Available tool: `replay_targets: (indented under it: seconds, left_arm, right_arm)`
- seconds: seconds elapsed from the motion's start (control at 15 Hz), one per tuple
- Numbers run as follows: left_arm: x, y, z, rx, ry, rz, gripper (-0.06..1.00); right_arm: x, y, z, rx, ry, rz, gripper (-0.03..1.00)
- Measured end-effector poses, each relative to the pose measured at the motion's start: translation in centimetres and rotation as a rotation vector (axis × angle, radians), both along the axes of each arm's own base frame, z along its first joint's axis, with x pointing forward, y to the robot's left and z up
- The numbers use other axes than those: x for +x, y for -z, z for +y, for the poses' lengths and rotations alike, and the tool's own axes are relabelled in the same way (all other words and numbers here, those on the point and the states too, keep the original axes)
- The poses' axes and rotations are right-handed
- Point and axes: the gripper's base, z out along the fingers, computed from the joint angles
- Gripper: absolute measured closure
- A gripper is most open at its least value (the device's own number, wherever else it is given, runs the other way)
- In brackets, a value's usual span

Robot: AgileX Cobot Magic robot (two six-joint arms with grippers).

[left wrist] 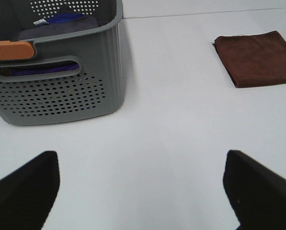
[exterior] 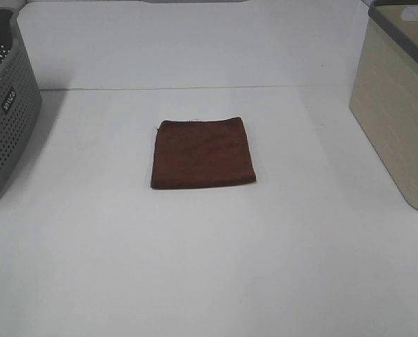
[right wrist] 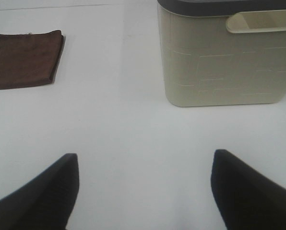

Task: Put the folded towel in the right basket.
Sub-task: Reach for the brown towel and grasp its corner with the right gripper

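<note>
Folded towel [exterior: 203, 153] flat, untouched; right basket [exterior: 398, 105] well to its right. L gripper [left wrist: 142, 191] & R gripper [right wrist: 144, 189] spread wide, empty, short of towel, prob awaiting pickup

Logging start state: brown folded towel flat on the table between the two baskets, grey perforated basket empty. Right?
No. The grey perforated basket is not empty: the left wrist view shows purple cloth in it. The folded towel does lie flat on the table between it and the beige basket.
</note>
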Motion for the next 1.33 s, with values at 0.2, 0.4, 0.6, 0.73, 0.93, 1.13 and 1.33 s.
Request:
replay_targets:
  seconds: [0.2,0.4,0.6,0.73,0.93,1.13,1.33]
  left_arm:
    - [0.0,0.0,0.0,0.0,0.0,0.0,0.07]
    - [0.0,0.0,0.0,0.0,0.0,0.0,0.07]
    - [0.0,0.0,0.0,0.0,0.0,0.0,0.07]
    - [0.0,0.0,0.0,0.0,0.0,0.0,0.07]
    - [0.0,0.0,0.0,0.0,0.0,0.0,0.07]
    - [0.0,0.0,0.0,0.0,0.0,0.0,0.07]
    - [0.0,0.0,0.0,0.0,0.0,0.0,0.07]
  right_arm:
    - [0.0,0.0,0.0,0.0,0.0,0.0,0.25]
    - [0.0,0.0,0.0,0.0,0.0,0.0,0.25]
    - [0.0,0.0,0.0,0.0,0.0,0.0,0.25]
    - [0.0,0.0,0.0,0.0,0.0,0.0,0.25]
    - [0.0,0.0,0.0,0.0,0.0,0.0,0.25]
    - [0.0,0.0,0.0,0.0,0.0,0.0,0.25]
    - [0.0,0.0,0.0,0.0,0.0,0.0,0.25]
